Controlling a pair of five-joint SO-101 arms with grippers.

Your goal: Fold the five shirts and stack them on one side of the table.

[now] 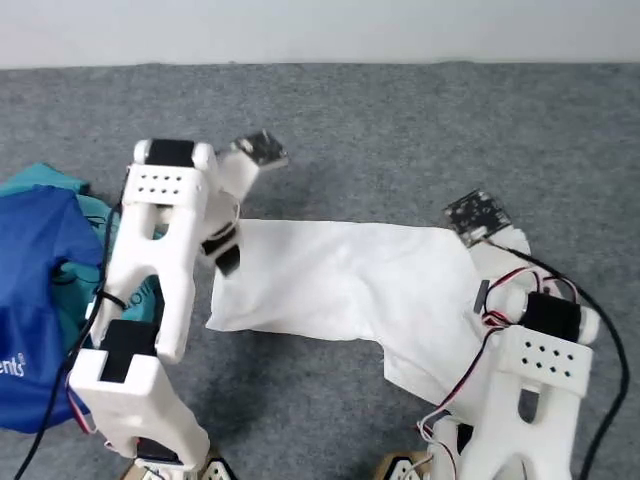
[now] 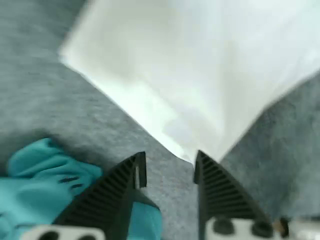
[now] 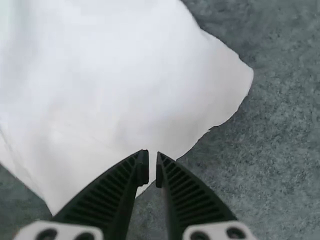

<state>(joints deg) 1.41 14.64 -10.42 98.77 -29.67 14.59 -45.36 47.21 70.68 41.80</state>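
Note:
A white shirt (image 1: pixel 340 285) lies partly folded in the middle of the grey table, also seen as the white shirt (image 2: pixel 200 65) and white shirt (image 3: pixel 100 85). My left gripper (image 2: pixel 169 167) is open just above the table, with a corner of the white shirt right between its fingertips; it shows as the left gripper (image 1: pixel 222 250) at the shirt's left edge. My right gripper (image 3: pixel 151 167) is shut, its tips over the shirt's edge at the right side, and the cloth lies flat there. A blue shirt (image 1: pixel 30 300) and a teal shirt (image 1: pixel 95 215) are heaped at the far left.
The teal shirt (image 2: pixel 45 175) lies close beside my left gripper. The right arm (image 1: pixel 535 345) stands over the shirt's right end. Bare grey table (image 1: pixel 400 130) stretches behind the white shirt.

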